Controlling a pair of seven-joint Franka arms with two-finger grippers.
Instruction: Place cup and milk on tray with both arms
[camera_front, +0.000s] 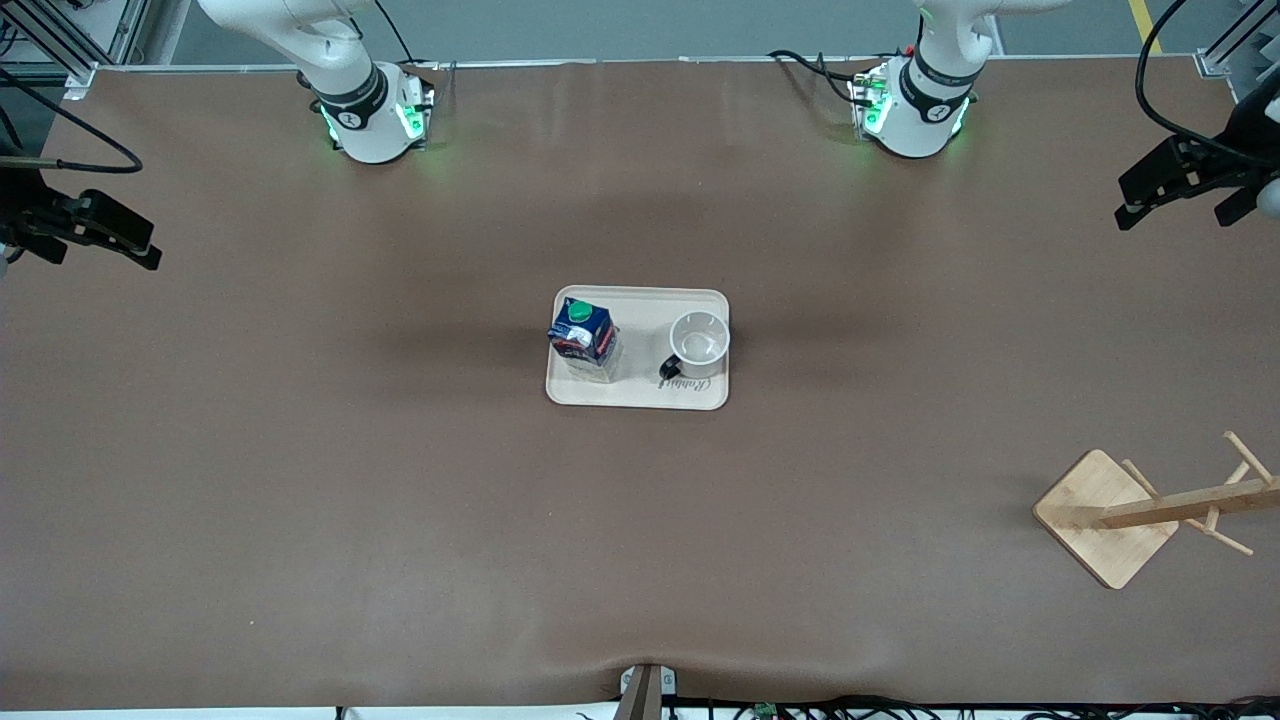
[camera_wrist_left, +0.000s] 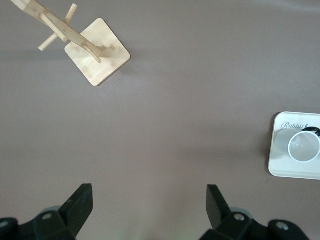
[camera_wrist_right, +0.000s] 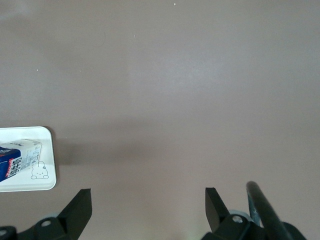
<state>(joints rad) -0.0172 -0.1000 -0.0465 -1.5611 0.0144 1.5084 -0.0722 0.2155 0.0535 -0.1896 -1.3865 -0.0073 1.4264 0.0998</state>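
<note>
The cream rectangular tray (camera_front: 640, 395) with rounded corners and script lettering lies at the table's centre. On it stands the dark-blue gable-top milk carton (camera_front: 583, 338) with a round green cap, at nine o'clock of the small white mug (camera_front: 698, 340), whose black handle points to seven o'clock. Both black grippers hang empty and spread wide: the left gripper (camera_wrist_left: 149, 205) over bare tabletop near the bamboo rack (camera_front: 1140, 515), the right gripper (camera_wrist_right: 148, 205) over the opposite end.
</note>
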